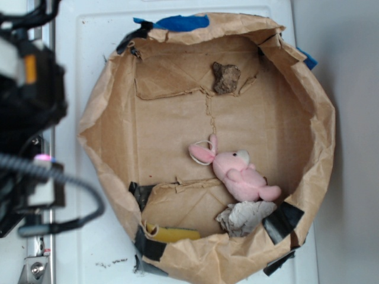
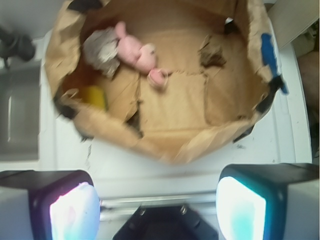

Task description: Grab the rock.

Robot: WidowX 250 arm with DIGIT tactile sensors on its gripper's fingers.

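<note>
A brown paper bag [image 1: 296,118], rolled down into a shallow open tub, is sitting on a white surface [image 1: 83,65]. The rock [image 1: 225,77], small, dark brown and jagged, is lying on the bag's floor close to the far wall in the exterior view, under a strip of blue tape [image 1: 180,22] on the rim. It is resting alone, well apart from the other things.

A pink plush toy [image 1: 240,173] is lying nearer the middle of the bag, its ear stretching toward the centre crease. Just beside it, and seemingly touching it, a pale grey-white lump [image 1: 244,216] is sitting against the near wall. A yellow piece [image 1: 169,234] is lying flat in the neighbouring corner. Patches of black tape [image 1: 282,221] are holding the bag's walls in several places.

The robot arm [image 1: 26,112] is hanging at the left edge of the exterior view, blurred and outside the bag.

In the wrist view the claw [image 2: 157,207] is hovering above the white surface, short of the bag's rim, with its jaws standing wide apart and nothing between them. One finger [image 2: 72,210] is showing at the lower left. From this camera the rock [image 2: 212,52] is lying on the right side of the bag's floor, the plush toy [image 2: 136,52] on the left side, and the grey lump [image 2: 101,48] just left of it.
</note>
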